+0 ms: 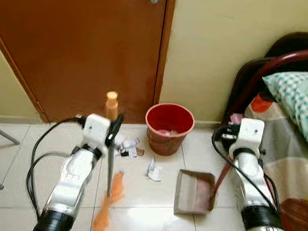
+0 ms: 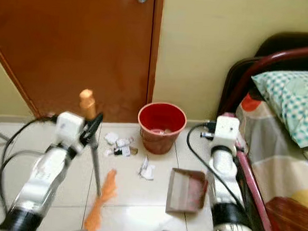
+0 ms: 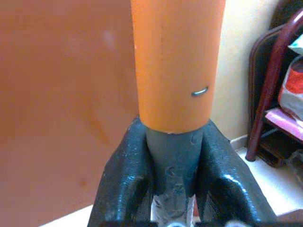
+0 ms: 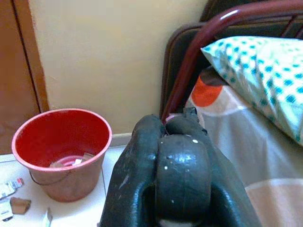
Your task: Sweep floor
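On the tiled floor (image 1: 154, 192) before the brown door (image 1: 74, 41), the litter lies in two patches: a cluster of paper scraps (image 1: 127, 146) just left of the red bucket (image 1: 169, 128), and one crumpled piece (image 1: 154, 170) between the broom and the dustpan (image 1: 194, 192). The left end effector (image 1: 114, 127) is clenched on the broom handle (image 1: 110, 162); the left wrist view shows both black fingers (image 3: 124, 179) pressed against the grey shaft just below its orange cap (image 3: 176, 61). The handle runs nearly upright, tilting slightly, with the orange bristles (image 1: 110, 202) on the floor close to the robot. From the bristles, both patches of litter lie forward and to the right, toward the bucket. The right end effector (image 1: 232, 132) grips the dark upright handle of the dustpan, its fingers (image 4: 137, 179) closed around the rounded handle top. The pan sits flat beside the bed (image 1: 295, 141), its open mouth appearing to face the crumpled piece. The left arm is nearer both patches, so the coming stroke is judged to run rightward toward the pan. No brand, label or writing can be read; the scraps carry print too small to make out.
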{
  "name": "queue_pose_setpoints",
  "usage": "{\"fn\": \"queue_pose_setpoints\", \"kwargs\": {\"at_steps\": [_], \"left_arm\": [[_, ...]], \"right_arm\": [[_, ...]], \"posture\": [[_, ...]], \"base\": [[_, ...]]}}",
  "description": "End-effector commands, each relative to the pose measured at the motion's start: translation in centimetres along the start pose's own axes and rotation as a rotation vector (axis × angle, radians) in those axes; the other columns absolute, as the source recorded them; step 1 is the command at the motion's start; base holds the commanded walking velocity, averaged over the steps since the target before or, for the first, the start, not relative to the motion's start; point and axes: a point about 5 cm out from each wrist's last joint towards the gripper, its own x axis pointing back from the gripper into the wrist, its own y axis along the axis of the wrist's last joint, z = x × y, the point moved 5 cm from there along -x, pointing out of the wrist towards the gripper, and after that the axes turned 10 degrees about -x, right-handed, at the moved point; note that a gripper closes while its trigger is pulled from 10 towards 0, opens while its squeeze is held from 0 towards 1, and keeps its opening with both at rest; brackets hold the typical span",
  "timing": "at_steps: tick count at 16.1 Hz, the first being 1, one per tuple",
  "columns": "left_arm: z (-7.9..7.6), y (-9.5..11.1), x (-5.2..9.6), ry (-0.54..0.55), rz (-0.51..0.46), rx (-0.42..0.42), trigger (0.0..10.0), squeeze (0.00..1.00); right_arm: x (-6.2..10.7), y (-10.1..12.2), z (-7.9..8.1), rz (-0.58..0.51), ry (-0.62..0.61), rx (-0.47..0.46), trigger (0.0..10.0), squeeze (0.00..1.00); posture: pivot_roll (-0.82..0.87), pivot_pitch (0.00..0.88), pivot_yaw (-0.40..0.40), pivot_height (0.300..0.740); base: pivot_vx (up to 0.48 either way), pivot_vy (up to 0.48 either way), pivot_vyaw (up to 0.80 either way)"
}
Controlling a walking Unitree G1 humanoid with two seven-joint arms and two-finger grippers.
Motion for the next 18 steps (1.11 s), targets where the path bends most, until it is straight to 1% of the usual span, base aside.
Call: {"fn": "queue_pose_setpoints", "kwargs": {"at_steps": [1, 2, 4, 5, 7, 8, 9, 10, 12, 15, 18], "left_arm": [[0.2, 1.5, -0.8, 0.001, -0.061, -0.061, 10.0, 0.00], [-0.2, 1.9, -1.1, -0.008, -0.072, -0.057, 10.0, 0.00], [-0.7, 1.8, -0.8, -0.034, -0.073, -0.058, 10.0, 0.00], [-0.7, 1.6, -0.4, -0.037, -0.065, -0.049, 10.0, 0.00], [-0.3, 0.8, 0.5, -0.028, -0.047, -0.027, 10.0, 0.00], [0.0, 0.4, 1.1, -0.012, -0.037, 0.002, 10.0, 0.00], [0.6, -0.2, 2.0, 0.017, -0.017, 0.026, 10.0, 0.00], [0.9, -0.6, 2.5, 0.031, -0.002, 0.028, 10.0, 0.00], [1.4, -0.8, 3.4, 0.051, 0.008, 0.032, 10.0, 0.00], [1.2, -0.8, 3.7, 0.048, 0.009, 0.043, 10.0, 0.00], [0.9, -0.4, 3.6, 0.038, 0.003, 0.048, 10.0, 0.00]], "right_arm": [[-0.6, 1.2, 1.0, -0.033, 0.004, -0.012, 10.0, 0.00], [-0.7, 1.3, 1.5, -0.039, 0.008, -0.010, 10.0, 0.00], [-0.5, 1.1, 1.6, -0.036, 0.011, -0.013, 10.0, 0.00], [-0.4, 0.9, 1.6, -0.035, 0.011, -0.013, 10.0, 0.00], [0.0, 0.5, 1.2, -0.029, 0.007, -0.019, 10.0, 0.00], [0.4, 0.3, 1.0, -0.022, 0.020, -0.044, 10.0, 0.00], [1.1, -0.1, 0.8, -0.019, 0.044, -0.055, 10.0, 0.00], [1.7, -0.5, 0.6, -0.012, 0.057, -0.057, 10.0, 0.00], [2.9, -1.5, 0.2, 0.014, 0.053, -0.101, 10.0, 0.00], [3.3, -1.9, 0.7, 0.027, 0.069, -0.102, 10.0, 0.00], [3.1, -1.3, 1.3, 0.020, 0.090, -0.104, 10.0, 0.00]], "posture": [[0.02, 0.098, -0.020, 0.740], [0.02, 0.099, -0.018, 0.740], [0.02, 0.101, -0.019, 0.740], [0.02, 0.103, -0.020, 0.740], [0.02, 0.105, -0.021, 0.740], [0.02, 0.105, -0.021, 0.740], [0.02, 0.107, -0.028, 0.740], [0.02, 0.106, -0.032, 0.740], [0.02, 0.106, -0.032, 0.740], [0.02, 0.104, -0.035, 0.740], [0.02, 0.101, -0.037, 0.740]], "base": [[0.000, 0.000, 0.00], [0.000, 0.000, 0.00], [0.000, 0.000, 0.00], [0.000, 0.000, 0.00], [0.000, 0.000, 0.00], [0.247, 0.000, 0.00], [0.352, 0.000, 0.00], [0.356, 0.000, 0.00], [0.366, 0.000, 0.00], [0.379, 0.000, 0.00], [0.381, 0.000, 0.00]]}}
